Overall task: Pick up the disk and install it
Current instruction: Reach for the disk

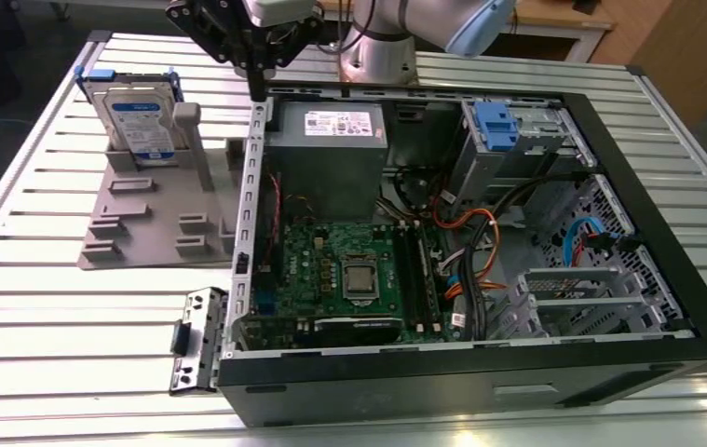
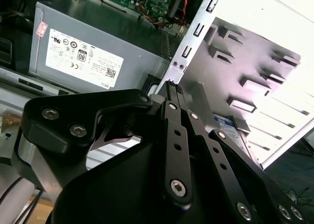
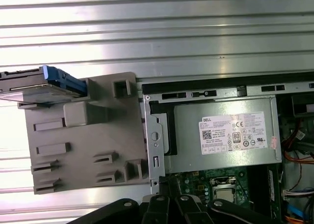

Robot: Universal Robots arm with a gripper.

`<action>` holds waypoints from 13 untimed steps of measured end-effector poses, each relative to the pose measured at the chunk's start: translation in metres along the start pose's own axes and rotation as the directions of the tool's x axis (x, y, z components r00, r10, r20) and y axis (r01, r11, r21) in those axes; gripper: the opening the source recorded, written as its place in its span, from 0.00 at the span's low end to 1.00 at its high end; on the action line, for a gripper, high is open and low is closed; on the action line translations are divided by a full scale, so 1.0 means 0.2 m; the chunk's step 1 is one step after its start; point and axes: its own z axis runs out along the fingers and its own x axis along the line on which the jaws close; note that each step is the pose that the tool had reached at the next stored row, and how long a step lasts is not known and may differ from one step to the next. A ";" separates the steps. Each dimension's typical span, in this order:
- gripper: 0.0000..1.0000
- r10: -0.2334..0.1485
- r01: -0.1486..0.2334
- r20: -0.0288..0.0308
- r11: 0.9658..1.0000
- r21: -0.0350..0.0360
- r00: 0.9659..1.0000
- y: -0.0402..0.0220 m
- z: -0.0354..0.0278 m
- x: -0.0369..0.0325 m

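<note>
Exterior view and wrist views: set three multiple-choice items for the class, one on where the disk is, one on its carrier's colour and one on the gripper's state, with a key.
1. Where is the disk?
A. Upright in the grey stand on the table, to the exterior view's left of the computer case
B. Inside the computer case
C. In the gripper

2. What colour is the disk's carrier?
A. Red
B. Blue
C. Green

3. What is the gripper's state?
A. Shut on the disk
B. Open around the stand
C. Shut and empty

Key:
1 A: in the exterior view the disk stands in the stand, outside the case.
2 B: a blue frame edges the disk in the exterior view and the first wrist view.
3 C: in the second wrist view the fingers meet with nothing between them.
</note>
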 end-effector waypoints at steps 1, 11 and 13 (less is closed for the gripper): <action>0.10 0.000 0.000 0.000 1.000 0.000 1.000 0.000 0.000 0.005; 0.10 0.000 0.000 0.000 1.000 0.000 1.000 -0.005 0.001 0.067; 0.10 0.000 0.000 0.000 1.000 0.000 1.000 -0.006 0.001 0.078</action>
